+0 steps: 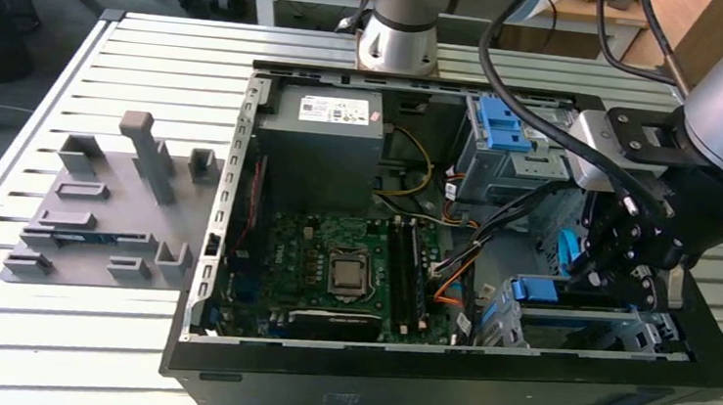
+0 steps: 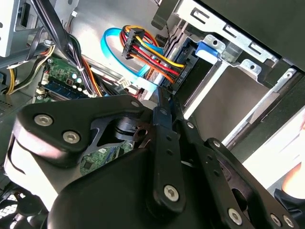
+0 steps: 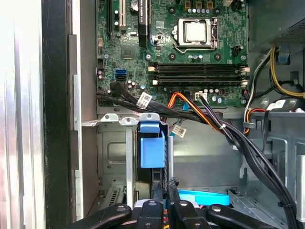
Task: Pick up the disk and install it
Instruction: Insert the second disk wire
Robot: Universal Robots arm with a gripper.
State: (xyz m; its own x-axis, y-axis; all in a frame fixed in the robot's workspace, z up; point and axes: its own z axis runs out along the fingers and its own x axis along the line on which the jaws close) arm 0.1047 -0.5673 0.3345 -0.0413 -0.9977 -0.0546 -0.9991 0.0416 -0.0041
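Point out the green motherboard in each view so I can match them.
Exterior view: motherboard in the open case, toward the exterior view's left of the gripper.
Second wrist view: green board behind the cables.
First wrist view: beyond the blue tab.
Shared landmark: the gripper.

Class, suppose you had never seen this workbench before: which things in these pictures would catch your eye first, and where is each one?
The open black computer case dominates the slatted table, its green motherboard lying exposed at the centre. At the exterior view's right, the gripper reaches down into the case, above the drive bays with their blue plastic latch. A grey holder with upright pegs sits outside the case, at the exterior view's left.
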